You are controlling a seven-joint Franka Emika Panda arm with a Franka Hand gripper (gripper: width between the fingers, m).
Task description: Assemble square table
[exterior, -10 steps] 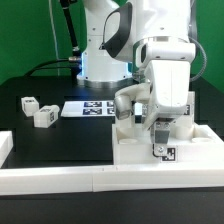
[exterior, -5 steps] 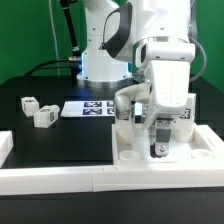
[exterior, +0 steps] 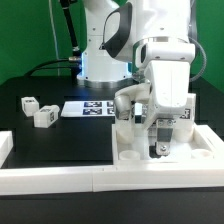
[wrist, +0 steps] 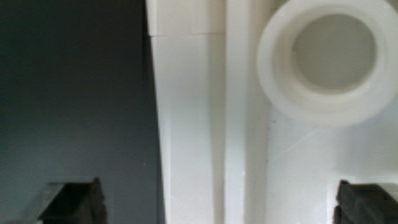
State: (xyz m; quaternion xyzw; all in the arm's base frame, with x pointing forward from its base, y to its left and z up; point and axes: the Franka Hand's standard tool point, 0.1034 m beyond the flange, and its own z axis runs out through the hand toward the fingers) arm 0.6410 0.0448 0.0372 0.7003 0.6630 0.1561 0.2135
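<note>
The square table's white panel (exterior: 195, 145) lies at the exterior view's right, against the white border bars. My gripper (exterior: 160, 140) hangs tilted over the panel's near part, fingers spread wide. In the wrist view the gripper (wrist: 217, 200) is open. Its dark fingertips (wrist: 71, 200) stand far apart, one over the black table and one over the panel. Only the panel's raised rim (wrist: 187, 120) lies between them, and it is not gripped. A round corner socket (wrist: 329, 55) shows beyond. Two short white tagged legs (exterior: 28, 103) (exterior: 44, 116) lie loose at the exterior view's left.
The marker board (exterior: 95, 108) lies flat at the back middle of the black table. A long white border bar (exterior: 100, 180) runs along the front edge, and a short one (exterior: 5, 147) sits at the left. The robot's base (exterior: 100, 60) stands behind.
The gripper's fingers have gone from shut to wide open over the panel. The arm has stayed in place. The two loose legs have not moved.
</note>
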